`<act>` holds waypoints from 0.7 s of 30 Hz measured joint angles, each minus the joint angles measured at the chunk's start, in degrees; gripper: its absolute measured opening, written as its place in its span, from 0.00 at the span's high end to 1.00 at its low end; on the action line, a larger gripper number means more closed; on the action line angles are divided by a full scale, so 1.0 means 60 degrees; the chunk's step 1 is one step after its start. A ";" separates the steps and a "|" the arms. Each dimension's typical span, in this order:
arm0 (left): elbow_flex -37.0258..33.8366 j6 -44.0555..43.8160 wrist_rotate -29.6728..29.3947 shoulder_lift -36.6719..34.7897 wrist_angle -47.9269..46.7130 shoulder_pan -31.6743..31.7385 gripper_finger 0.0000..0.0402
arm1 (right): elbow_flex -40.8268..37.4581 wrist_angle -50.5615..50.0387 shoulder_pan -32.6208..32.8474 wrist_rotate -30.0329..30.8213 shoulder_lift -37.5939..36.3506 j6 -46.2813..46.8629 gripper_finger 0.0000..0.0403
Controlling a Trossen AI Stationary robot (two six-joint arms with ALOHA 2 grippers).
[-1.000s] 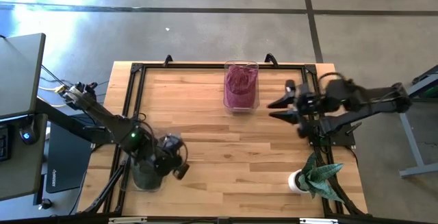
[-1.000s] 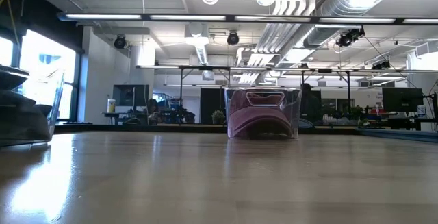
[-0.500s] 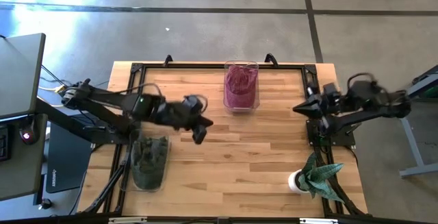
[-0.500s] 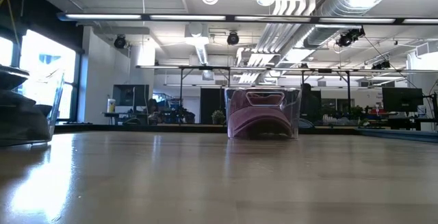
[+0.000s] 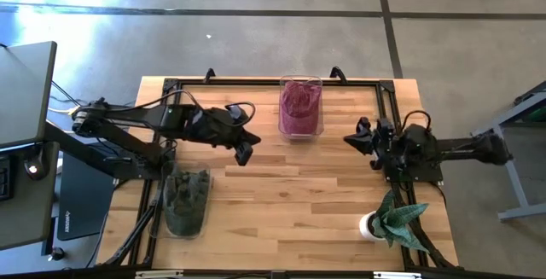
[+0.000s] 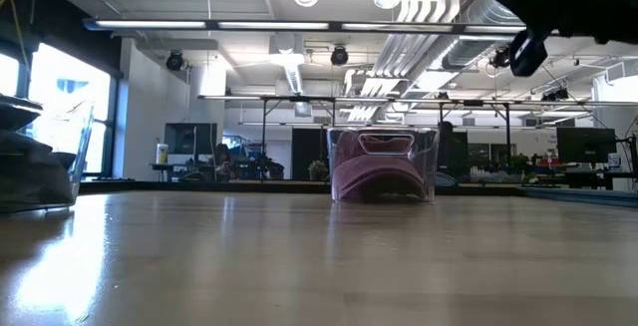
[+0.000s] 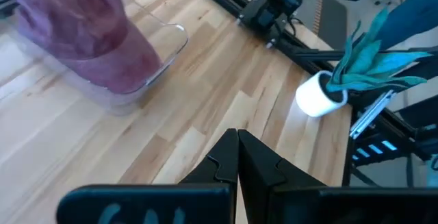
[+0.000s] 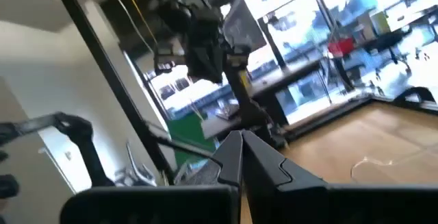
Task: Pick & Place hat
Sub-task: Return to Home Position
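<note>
Homing: left tool [image 5: 243, 148], pressed together and empty, hangs over the tabletop [image 5: 281, 194] between maroon cap [image 5: 299, 101] in top bin [image 5: 300, 133] and black caps [image 5: 186, 195] in bottom bin [image 5: 187, 230], farther from its base than right tool [image 5: 354, 138], likewise pressed together.

The light wooden tabletop [image 5: 281, 189] lies bare mid-table. 3 obstacles edge it: clear plastic bin holding a maroon cap [image 5: 319, 119] at the back, clear plastic bin of dark caps [image 5: 171, 221] front-left, white-potted green plant [image 5: 388, 221] front-right.

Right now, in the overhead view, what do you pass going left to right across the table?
Clear bin of black caps → left pincer → clear bin with the maroon cap → right pincer.
</note>
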 joint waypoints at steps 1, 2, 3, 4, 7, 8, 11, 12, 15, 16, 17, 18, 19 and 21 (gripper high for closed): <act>0.0000 -0.0012 -0.0024 -0.0060 -0.0139 0.0000 1.00 | -0.0222 0.0292 -0.0274 -0.0255 -0.0019 0.0091 1.00; 0.0000 -0.0018 -0.0154 -0.0170 -0.0324 0.0000 1.00 | -0.0448 0.0438 -0.0526 -0.0477 -0.0022 0.0130 1.00; -0.0003 -0.0020 -0.0298 -0.0328 -0.0633 0.0000 1.00 | -0.0652 0.0515 -0.0759 -0.0673 -0.0022 0.0121 1.00; -0.0004 -0.0024 -0.0455 -0.0512 -0.0880 0.0000 1.00 | -0.0673 0.0469 -0.0971 -0.0780 -0.0022 0.0031 1.00; -0.0029 -0.0024 -0.0840 -0.1082 -0.1438 0.0000 1.00 | -0.0679 0.0312 -0.1464 -0.0959 -0.0035 -0.0581 1.00; -0.0121 -0.0020 -0.0986 -0.1307 -0.1521 0.0000 1.00 | -0.0679 0.0271 -0.1604 -0.0965 -0.0036 -0.0734 1.00; -0.0552 -0.0037 -0.1314 -0.2016 -0.1713 0.0000 1.00 | -0.0679 0.0065 -0.1960 -0.0970 -0.0052 -0.0991 1.00; -0.0747 -0.0095 -0.1432 -0.2301 -0.1636 0.0000 1.00 | -0.0679 -0.0023 -0.2044 -0.0945 -0.0087 -0.1019 1.00; -0.1404 -0.0295 -0.1687 -0.3176 -0.1704 0.0000 1.00 | -0.0679 -0.0691 -0.2165 -0.0639 -0.0089 -0.1299 1.00; -0.1605 -0.0352 -0.1742 -0.3410 -0.1605 0.0000 1.00 | -0.0679 -0.0987 -0.2188 -0.0454 -0.0084 -0.1428 1.00; -0.1819 -0.0412 -0.1790 -0.3680 -0.1627 0.0000 1.00 | -0.0679 -0.1216 -0.2203 -0.0223 -0.0077 -0.1517 1.00; -0.2058 -0.0472 -0.1805 -0.3933 -0.1714 0.0000 1.00 | -0.0679 -0.1421 -0.2205 0.0031 -0.0082 -0.1610 1.00; -0.2278 -0.0528 -0.1822 -0.4153 -0.1687 0.0000 1.00 | -0.0679 -0.1596 -0.2205 0.0233 -0.0084 -0.1708 1.00; -0.2653 -0.0608 -0.1864 -0.4550 -0.1393 0.0000 1.00 | -0.0679 -0.1678 -0.2205 0.0516 -0.0084 -0.1945 1.00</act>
